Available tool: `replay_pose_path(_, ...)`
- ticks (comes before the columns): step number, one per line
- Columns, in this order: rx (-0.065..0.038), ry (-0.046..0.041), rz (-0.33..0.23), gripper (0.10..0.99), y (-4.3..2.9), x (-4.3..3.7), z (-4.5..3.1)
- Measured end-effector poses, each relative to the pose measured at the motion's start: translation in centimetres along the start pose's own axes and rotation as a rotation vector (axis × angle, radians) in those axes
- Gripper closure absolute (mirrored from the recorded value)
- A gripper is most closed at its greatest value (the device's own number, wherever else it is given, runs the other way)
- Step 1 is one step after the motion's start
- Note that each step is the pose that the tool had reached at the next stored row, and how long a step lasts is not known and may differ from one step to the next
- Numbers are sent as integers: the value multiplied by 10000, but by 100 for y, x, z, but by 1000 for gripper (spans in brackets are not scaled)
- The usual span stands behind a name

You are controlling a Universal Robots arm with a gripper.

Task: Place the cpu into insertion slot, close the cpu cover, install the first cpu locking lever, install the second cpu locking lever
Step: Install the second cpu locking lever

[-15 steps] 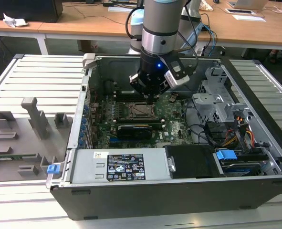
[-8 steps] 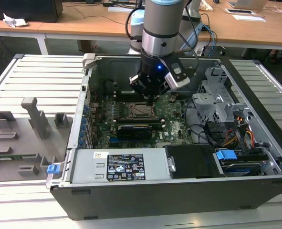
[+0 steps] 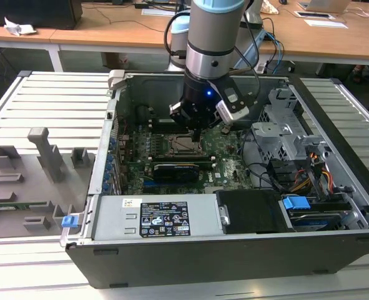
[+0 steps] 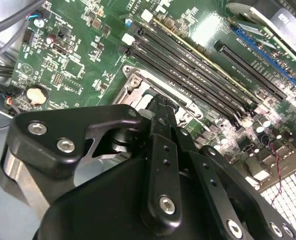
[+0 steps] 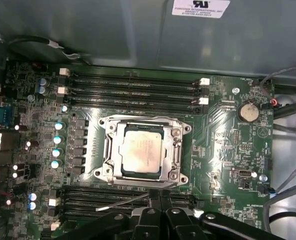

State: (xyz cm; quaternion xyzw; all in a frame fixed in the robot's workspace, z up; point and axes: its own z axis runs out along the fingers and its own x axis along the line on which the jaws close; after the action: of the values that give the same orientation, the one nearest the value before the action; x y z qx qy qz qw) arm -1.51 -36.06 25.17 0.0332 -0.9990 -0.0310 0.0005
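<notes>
Silver-grey metal is showing at the centre of the first wrist view: the cpu (image 5: 141, 151) is sitting in the insertion slot (image 5: 118, 173) with the cpu cover (image 5: 176, 150) lying down around it. Your gripper (image 5: 160, 200) is hovering at the socket's near edge, fingers pressed together and holding nothing, beside a thin locking lever (image 5: 122, 202) that is sticking out unlatched. In my judgement, you should be keeping the tips low and square to the lever, pushing steadily.

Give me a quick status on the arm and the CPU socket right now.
Gripper shut, empty, at the socket's edge. Cpu seated in insertion slot, cpu cover down around it. One thin locking lever sticking out loose beside gripper.
</notes>
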Motion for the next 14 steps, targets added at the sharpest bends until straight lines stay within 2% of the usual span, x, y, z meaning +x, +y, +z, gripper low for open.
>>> replay_pose_path(5,-9,25,-19,976,-5,1,95)
replay_pose_path(10,-54,22,-22,976,-32,13,105)
replay_pose_path(12,-53,23,-32,976,-53,32,104)
replay_pose_path(14,-55,24,-66,976,-78,116,103)
